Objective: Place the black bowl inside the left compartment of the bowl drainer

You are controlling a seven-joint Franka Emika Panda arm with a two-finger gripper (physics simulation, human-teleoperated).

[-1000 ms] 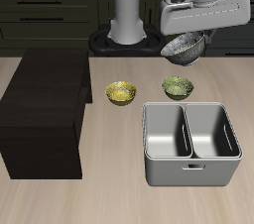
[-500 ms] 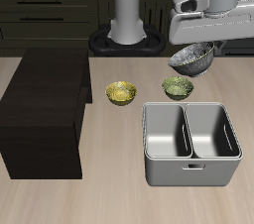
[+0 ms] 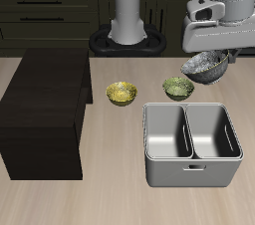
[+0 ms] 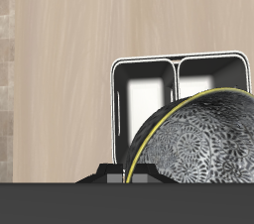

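You have the round dark grey-black bowl with the silvery speckled inside (image 3: 205, 67) gripped by its rim in the fingers (image 3: 213, 58), which are closed on it. The bowl hangs tilted in the air, clear of the light wooden tabletop (image 3: 110, 194). In the exterior view it shows above the far corner of the large light-grey rectangular bowl drainer (image 3: 192, 145), beyond its back rim and just past the small green bowl (image 3: 177, 88).

In the wrist view the black bowl (image 4: 203, 139) fills much of the picture, its yellow-edged rim and patterned underside close to the camera, and the drainer (image 4: 144, 94) lies partly hidden behind it with both wells showing, split by the middle wall. Both wells look bare.

The small yellow bowl (image 3: 121, 94) sits on the tabletop beside the green one, between the drainer and the big dark brown box (image 3: 45, 114). The two small bowls stand apart from each other and from the drainer.
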